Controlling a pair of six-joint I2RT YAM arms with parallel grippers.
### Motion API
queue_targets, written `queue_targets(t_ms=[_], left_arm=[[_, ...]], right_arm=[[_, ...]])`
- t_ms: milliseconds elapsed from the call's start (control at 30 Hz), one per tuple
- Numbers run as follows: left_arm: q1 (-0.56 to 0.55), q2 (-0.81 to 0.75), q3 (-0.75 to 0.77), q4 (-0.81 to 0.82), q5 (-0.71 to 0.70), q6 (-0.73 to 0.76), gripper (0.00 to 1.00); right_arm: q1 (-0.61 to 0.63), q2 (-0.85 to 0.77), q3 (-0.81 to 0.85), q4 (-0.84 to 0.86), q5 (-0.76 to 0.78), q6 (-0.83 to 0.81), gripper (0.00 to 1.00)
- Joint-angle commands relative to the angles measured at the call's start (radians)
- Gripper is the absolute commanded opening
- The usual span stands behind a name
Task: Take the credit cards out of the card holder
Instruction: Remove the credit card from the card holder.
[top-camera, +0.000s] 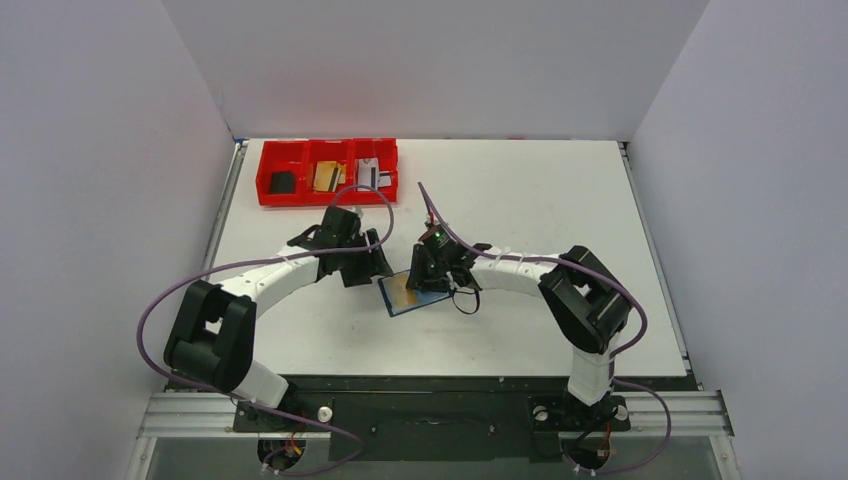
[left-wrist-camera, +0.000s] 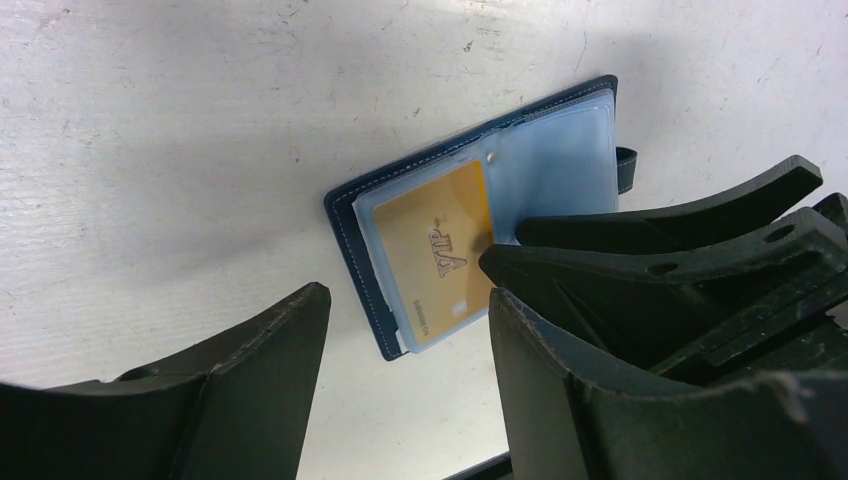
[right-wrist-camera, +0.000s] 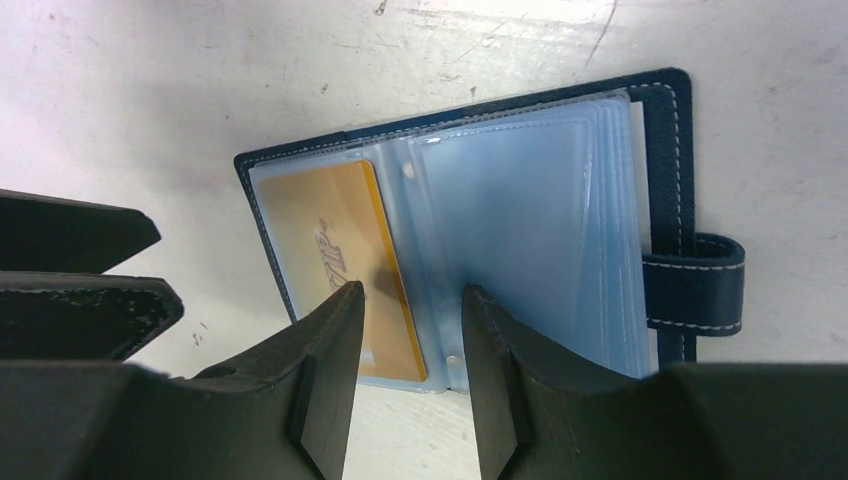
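Note:
The navy card holder (top-camera: 412, 302) lies open on the white table between the two arms. A tan-gold credit card (right-wrist-camera: 320, 240) sits in its left clear pocket. The right-hand sleeves (right-wrist-camera: 520, 220) look empty. My right gripper (right-wrist-camera: 410, 291) is open, one fingertip over the gold card's edge, the other over the sleeves near the fold, nothing clamped. My left gripper (left-wrist-camera: 405, 293) is open across the holder's left edge, one fingertip over bare table, the other over the gold card's pocket. In the red tray lie a black card (top-camera: 283, 181), a tan-gold card (top-camera: 325, 176) and a silvery card (top-camera: 372, 175).
The red three-compartment tray (top-camera: 327, 198) stands at the table's back left. The holder's strap tab (right-wrist-camera: 700, 290) sticks out on its right side. The two grippers' fingers are close together over the holder. White walls enclose the table on three sides.

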Motion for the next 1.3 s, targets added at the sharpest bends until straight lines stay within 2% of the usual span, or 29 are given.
queue_targets(t_ms=[0,233,300,500,600,1267], left_arm=[[0.005,-0.039,-0.005,0.013,0.02,0.03,0.57],[0.006,-0.015,0.006,0.005,0.028,0.043,0.56],[0.006,-0.007,0.008,0.007,0.027,0.043,0.51],[0.005,0.021,-0.006,0.039,0.034,0.03,0.27],[0.003,0.038,-0.017,0.059,0.043,0.023,0.2],[-0.024,0.143,-0.05,0.119,0.019,-0.008,0.11]], right_arm=[[0.022,-0.029,-0.04,0.039,-0.032,0.077,0.38],[0.015,-0.052,-0.05,0.066,-0.051,0.114,0.38],[0.013,-0.069,-0.046,0.065,-0.053,0.114,0.37],[0.012,-0.09,-0.03,0.062,-0.062,0.1,0.33],[0.01,-0.09,-0.024,0.061,-0.064,0.097,0.32],[-0.021,0.005,-0.036,0.112,-0.129,0.09,0.25]])
